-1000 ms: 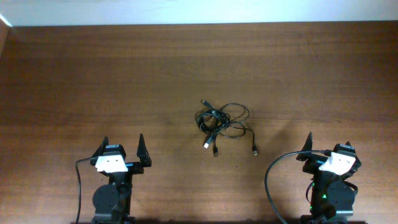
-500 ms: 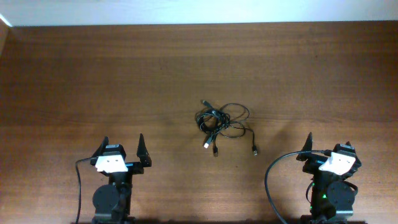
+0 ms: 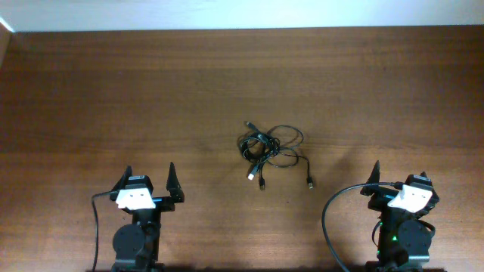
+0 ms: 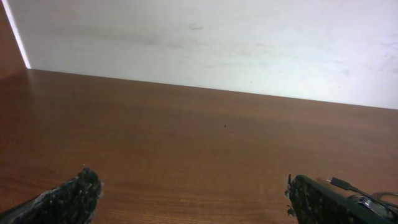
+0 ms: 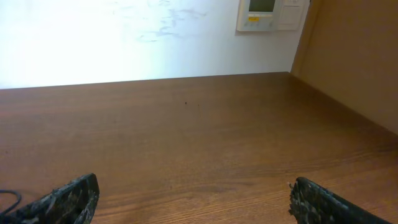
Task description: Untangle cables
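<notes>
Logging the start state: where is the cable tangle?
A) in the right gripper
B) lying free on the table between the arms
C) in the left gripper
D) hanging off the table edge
B: the cables lie on the table, clear of the open left gripper and right gripper.

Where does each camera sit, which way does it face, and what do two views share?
Overhead: above the table, looking straight down at the cables; left tool and right tool show.
Left wrist: behind its open tool, facing the far wall.
Right wrist: likewise, own open tool showing.
Shared: overhead and left wrist show cables.
</notes>
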Controlling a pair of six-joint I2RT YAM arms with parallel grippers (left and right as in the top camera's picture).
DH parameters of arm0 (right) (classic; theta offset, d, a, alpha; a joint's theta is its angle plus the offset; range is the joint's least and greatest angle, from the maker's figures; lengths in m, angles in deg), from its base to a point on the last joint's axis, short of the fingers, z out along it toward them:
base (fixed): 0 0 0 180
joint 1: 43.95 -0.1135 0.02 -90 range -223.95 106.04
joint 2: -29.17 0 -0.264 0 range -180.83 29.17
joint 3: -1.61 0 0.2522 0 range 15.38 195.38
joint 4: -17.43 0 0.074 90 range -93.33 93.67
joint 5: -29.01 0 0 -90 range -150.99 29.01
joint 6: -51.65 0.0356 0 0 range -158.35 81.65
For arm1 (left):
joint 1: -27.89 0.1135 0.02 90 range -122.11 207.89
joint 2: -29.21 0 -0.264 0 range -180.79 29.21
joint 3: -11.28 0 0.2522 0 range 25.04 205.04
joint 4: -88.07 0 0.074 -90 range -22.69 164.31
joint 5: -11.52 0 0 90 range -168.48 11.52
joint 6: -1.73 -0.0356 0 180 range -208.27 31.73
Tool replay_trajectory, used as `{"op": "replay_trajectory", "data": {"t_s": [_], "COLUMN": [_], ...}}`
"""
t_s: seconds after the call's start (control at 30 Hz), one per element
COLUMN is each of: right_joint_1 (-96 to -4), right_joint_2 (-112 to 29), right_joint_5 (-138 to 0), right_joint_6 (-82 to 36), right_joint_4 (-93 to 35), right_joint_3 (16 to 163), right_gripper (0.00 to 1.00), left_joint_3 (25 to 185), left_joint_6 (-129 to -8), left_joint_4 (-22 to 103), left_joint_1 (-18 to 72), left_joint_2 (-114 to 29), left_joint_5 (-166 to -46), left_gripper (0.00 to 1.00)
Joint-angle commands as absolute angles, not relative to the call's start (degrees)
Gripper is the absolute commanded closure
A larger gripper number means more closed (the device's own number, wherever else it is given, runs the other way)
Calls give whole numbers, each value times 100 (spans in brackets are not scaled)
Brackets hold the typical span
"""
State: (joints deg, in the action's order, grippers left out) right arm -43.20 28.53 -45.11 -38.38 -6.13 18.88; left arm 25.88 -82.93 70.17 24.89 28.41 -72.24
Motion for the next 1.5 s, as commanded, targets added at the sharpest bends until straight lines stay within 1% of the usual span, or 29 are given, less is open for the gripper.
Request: {"op": "replay_trajectory", "data": {"t_s": [0.0,1.3,1.47], "right_joint_1": [-4281,-4281,-4281], "right_joint_2": [2833,2833,2833], "right_joint_5": [-4380,-4380,-4380], "right_joint_6": [-3838,-3838,-3838], "right_joint_4": [-631,-631,-631], "right_joint_3": [1849,1849,1849], "right_gripper": [1,1,2], "left_joint_3": [2557,2557,2557], "left_joint_6": [-8404,-8404,-8406], "left_joint_4": [7017,7063,6954], "left_joint_1": [2467,2467,2467], "left_joint_2": [2887,2887,2836], "left_joint_5": [-7219,-7246,-7812], "left_gripper": [1,1,1]}}
